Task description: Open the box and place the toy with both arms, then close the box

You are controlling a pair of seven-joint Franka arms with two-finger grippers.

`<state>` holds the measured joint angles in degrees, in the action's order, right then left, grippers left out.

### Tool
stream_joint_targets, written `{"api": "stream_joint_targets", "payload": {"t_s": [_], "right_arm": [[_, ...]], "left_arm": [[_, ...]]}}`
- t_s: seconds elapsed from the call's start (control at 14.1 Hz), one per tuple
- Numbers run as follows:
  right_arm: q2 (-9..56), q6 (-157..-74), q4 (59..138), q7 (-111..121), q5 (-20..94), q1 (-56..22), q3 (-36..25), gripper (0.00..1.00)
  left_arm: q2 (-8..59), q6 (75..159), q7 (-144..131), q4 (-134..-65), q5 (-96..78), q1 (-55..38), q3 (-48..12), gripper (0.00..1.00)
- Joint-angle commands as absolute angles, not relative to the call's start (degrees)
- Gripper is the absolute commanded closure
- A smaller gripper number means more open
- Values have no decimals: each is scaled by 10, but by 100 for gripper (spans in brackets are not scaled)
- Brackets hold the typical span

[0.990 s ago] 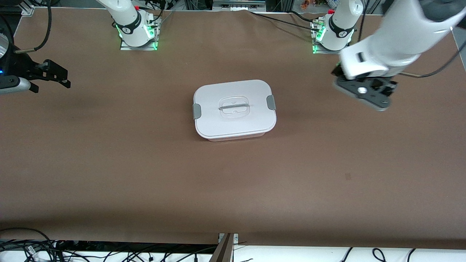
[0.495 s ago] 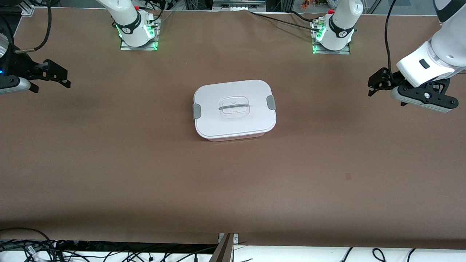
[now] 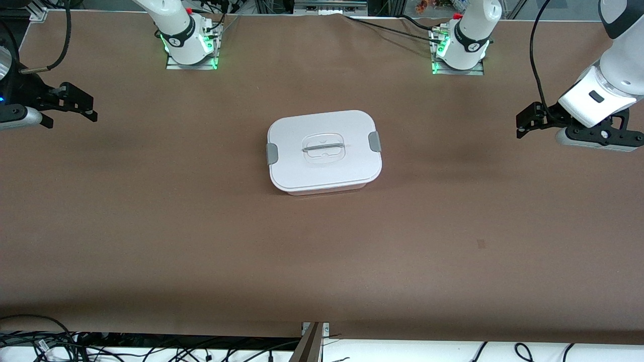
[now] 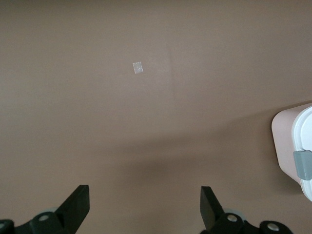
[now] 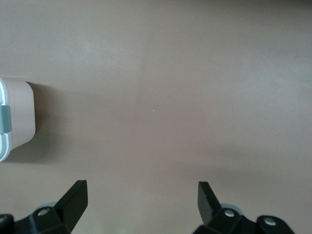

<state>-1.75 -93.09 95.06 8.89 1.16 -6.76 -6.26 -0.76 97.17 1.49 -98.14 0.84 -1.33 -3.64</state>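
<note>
box (image 3: 324,151) in the middle of the table (image 3: 201,226), lid (image 3: 322,146) on, grey clips (image 3: 374,141) at both ends down. no toy anywhere in view. left gripper (image 3: 526,120) over bare table toward the left arm's end, spread wide, holding nothing. right gripper (image 3: 83,103) over the right arm's end, likewise spread and holding nothing. probably either the very start or all done; cannot tell whether the toy is inside. if starting, next calls for bringing each gripper in to a clip and unlatching.
</note>
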Motion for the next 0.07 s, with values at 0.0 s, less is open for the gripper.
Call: {"api": "stream_joint_targets", "payload": {"t_s": [0.0], "right_arm": [[-11, -925, 935, 91, 5, -63, -61, 0]], "left_arm": [[-28, 981, 8, -1001, 15, -14, -33, 0]]}}
